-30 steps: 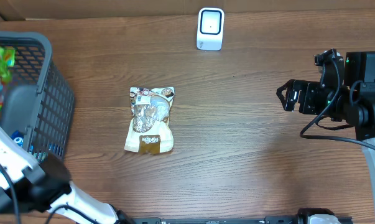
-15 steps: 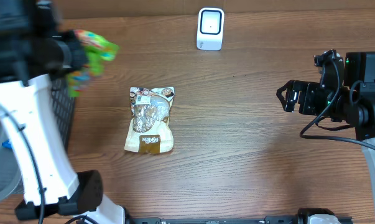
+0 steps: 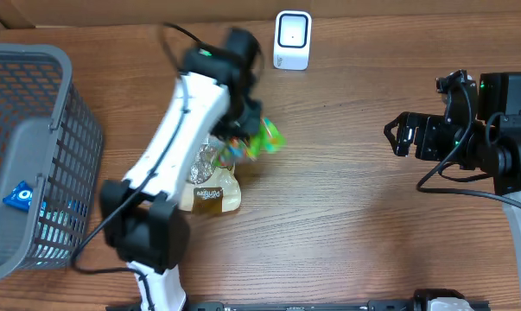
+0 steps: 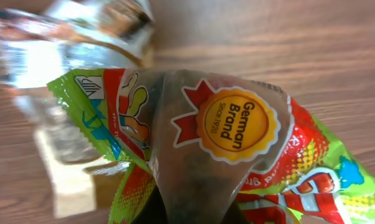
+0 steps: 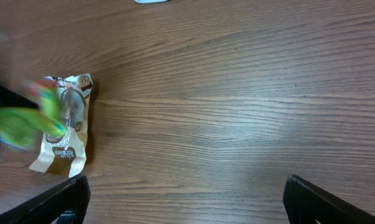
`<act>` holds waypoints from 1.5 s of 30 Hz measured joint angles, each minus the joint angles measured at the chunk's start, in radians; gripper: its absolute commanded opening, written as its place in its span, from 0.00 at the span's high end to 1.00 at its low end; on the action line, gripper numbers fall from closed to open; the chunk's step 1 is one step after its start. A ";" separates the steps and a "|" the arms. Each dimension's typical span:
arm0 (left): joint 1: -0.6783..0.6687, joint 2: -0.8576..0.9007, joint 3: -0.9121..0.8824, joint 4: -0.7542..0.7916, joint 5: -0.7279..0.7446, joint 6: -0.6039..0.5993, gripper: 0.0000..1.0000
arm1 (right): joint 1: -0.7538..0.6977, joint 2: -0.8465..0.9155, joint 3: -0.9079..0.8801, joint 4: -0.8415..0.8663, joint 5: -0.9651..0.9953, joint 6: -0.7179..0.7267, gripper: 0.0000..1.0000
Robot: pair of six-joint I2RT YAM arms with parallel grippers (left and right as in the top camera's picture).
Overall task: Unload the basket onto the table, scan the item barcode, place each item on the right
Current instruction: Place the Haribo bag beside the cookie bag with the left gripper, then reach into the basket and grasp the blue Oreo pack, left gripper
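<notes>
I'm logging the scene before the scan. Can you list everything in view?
table: one, brown wood, under everything
basket: one, grey mesh, at the table's left edge
blue item: one, blue, inside the basket; too small to identify
scanner: one, white, at the middle of the far edge
snack bag: one, tan and white, lying left of centre, partly under the left arm
candy bag: one, green and red, held next to the snack bag
left gripper: one, black on a white arm, shut on the candy bag
right gripper: one, black, open and empty, at the right side
</notes>
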State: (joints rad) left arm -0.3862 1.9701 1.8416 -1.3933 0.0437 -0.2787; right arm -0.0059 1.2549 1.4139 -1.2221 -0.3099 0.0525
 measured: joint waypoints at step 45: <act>0.718 -0.196 0.580 -0.291 -0.069 -0.004 0.35 | 0.000 0.000 0.000 -0.004 0.000 0.000 0.00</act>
State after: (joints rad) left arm 0.3317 1.7737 2.4218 -1.6840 -0.0250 -0.2825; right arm -0.0059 1.2549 1.4139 -1.2263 -0.3103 0.0525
